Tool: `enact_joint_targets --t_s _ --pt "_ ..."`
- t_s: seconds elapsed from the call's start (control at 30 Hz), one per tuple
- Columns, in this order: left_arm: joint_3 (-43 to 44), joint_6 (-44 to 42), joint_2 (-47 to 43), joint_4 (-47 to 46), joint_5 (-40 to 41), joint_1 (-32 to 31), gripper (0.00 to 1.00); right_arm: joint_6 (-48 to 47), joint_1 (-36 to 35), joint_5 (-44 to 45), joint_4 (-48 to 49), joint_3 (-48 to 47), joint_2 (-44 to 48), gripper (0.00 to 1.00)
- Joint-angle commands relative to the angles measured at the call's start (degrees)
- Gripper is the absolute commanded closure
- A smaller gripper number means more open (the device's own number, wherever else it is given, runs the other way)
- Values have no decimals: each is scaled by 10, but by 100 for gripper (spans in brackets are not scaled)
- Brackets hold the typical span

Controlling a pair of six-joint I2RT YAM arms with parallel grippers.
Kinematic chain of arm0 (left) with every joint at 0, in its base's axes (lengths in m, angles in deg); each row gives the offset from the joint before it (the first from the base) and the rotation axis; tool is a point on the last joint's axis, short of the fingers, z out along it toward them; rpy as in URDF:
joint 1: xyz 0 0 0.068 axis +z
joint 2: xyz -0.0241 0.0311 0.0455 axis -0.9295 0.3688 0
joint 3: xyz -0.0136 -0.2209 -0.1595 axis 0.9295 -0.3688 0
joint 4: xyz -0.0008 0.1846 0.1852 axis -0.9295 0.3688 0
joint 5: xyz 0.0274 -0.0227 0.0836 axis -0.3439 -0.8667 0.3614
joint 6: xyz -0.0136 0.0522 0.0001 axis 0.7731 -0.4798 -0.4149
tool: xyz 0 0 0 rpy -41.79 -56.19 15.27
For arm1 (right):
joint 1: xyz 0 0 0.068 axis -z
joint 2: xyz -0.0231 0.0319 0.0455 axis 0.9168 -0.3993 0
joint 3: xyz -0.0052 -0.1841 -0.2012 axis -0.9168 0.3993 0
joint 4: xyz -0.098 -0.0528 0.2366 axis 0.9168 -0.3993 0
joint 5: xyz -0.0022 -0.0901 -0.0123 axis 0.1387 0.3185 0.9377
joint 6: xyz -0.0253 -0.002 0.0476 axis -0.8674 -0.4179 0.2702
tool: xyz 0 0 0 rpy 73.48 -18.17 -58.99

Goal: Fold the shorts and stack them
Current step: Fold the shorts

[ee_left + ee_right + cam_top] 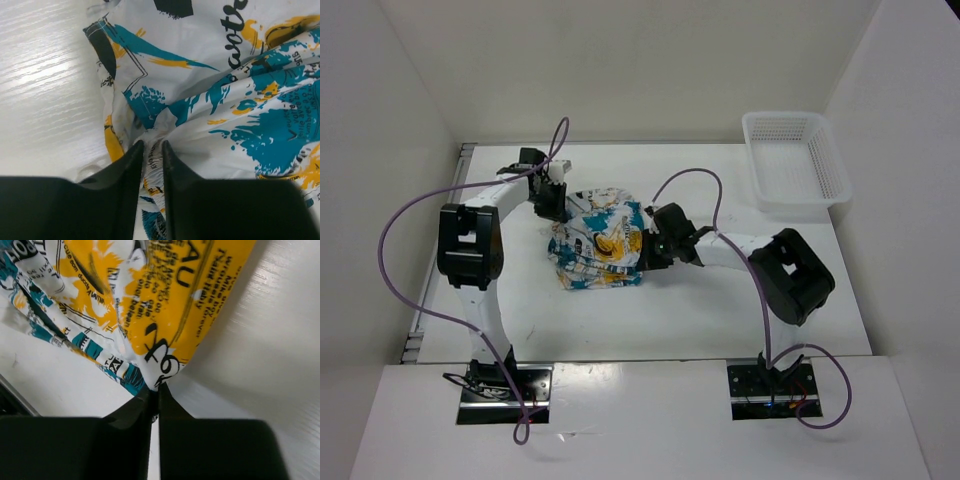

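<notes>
The shorts [597, 238], white with teal, yellow and black print, lie bunched in the middle of the table. My left gripper [554, 203] is at their far-left edge, and the left wrist view has its jaws shut on a gathered fold of the shorts [200, 100], the gripper [152, 145] pinching the cloth. My right gripper [645, 250] is at their right edge. In the right wrist view the right gripper [156, 390] is shut on a corner of the shorts [150, 300], which rise away from the tabletop.
A white plastic mesh basket [795, 163] stands at the far right of the table. White walls close in the table on the left, back and right. Purple cables loop off both arms.
</notes>
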Motion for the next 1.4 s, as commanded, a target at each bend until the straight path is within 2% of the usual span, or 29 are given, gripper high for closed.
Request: enact_joint_targets --t_s 0.0,0.13,0.3,0.33,0.43,0.47,0.5,0.57,0.6,0.63,0.67,0.73,0.93,1.03,1.1,1.17,1.23,1.3,1.37 --pt "14 -4 26 -29 -17 -3 80 10 1 14 32 24 4 99" --pt "45 -4 49 -34 -31 -14 99 21 11 26 32 59 38 100" --pt "84 -4 66 -42 -42 -32 100 28 11 40 27 98 68 98" --pt "90 -4 66 -36 -42 -32 100 28 11 47 20 105 77 91" --pt "95 -4 58 -25 -42 -37 96 28 32 53 8 110 103 46" --pt "95 -4 48 -20 -35 -37 93 13 37 53 1 104 111 41" --pt "90 -4 33 -14 -30 -37 83 4 37 53 -6 104 122 39" --pt "77 -4 12 -7 -16 -37 73 -27 53 53 -39 86 165 29" --pt "68 -4 -14 -7 -10 -37 68 -37 54 59 -50 81 182 29" --pt "54 -4 -28 -7 -10 -37 62 -45 69 66 -63 76 202 19" --pt "48 -4 -57 -7 -10 -31 59 -58 75 77 -85 64 241 16" --pt "40 -4 -85 -7 -5 -24 49 -66 100 101 -113 45 290 0" --pt "6 -4 -199 -15 40 24 42 -89 174 138 -209 -51 293 0" --pt "-28 -4 -244 -42 40 75 39 -96 191 164 -260 -100 278 0" --pt "-41 -4 -257 -48 5 133 35 -102 219 164 -288 -125 271 0" --pt "-60 -4 -271 -58 -24 194 31 -107 249 150 -293 -125 282 0" --pt "-87 -4 -289 -69 -24 226 28 -107 268 150 -293 -119 296 0" --pt "-93 -4 -297 -69 -6 243 19 -107 290 150 -299 -109 314 0" --pt "-102 -4 -303 -69 7 250 16 -107 295 150 -306 -109 324 0"
